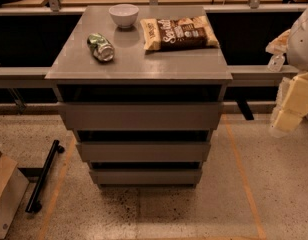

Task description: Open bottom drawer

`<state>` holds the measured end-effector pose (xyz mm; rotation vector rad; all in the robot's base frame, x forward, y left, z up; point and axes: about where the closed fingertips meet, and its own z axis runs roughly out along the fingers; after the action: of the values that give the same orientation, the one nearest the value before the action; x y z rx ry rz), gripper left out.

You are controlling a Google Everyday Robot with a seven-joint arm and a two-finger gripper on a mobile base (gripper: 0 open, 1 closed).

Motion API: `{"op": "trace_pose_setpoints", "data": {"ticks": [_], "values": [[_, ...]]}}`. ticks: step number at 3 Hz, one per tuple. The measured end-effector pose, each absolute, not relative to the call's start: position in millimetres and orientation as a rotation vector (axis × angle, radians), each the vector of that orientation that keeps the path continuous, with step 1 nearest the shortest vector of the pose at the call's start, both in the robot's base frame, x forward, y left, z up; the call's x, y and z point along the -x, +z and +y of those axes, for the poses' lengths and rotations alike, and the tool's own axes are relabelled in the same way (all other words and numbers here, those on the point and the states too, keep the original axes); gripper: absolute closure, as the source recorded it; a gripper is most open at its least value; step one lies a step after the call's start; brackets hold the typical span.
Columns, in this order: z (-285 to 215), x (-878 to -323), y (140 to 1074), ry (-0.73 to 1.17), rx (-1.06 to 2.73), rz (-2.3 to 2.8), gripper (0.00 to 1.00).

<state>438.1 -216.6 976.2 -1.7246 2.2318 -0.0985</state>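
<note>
The grey three-drawer cabinet [139, 64] stands in the middle of the camera view. The bottom drawer [145, 176] is its lowest, smallest-looking flat grey front, just above the floor, and it looks pushed in, with a dark gap above it. The middle drawer front [144, 151] and the wider top drawer front [140, 116] sit above it. My gripper [288, 111], pale yellow and white, hangs at the right edge of the view. It is well to the right of the cabinet, higher than the cabinet top, and touches nothing.
On the cabinet top lie a white bowl [123, 15], a crushed green can [101, 47] and a brown snack bag [179, 33]. A black bar [42, 176] lies on the floor at the left beside a cardboard box [6, 194]. Speckled floor with orange lines lies in front.
</note>
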Motion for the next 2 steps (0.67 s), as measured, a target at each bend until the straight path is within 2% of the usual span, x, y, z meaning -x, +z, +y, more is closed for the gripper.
{"op": "trace_pose_setpoints", "data": {"ticks": [2], "values": [[-216.8,-439.4,954.8,-0.068,1.698,2.211,0.0]]}}
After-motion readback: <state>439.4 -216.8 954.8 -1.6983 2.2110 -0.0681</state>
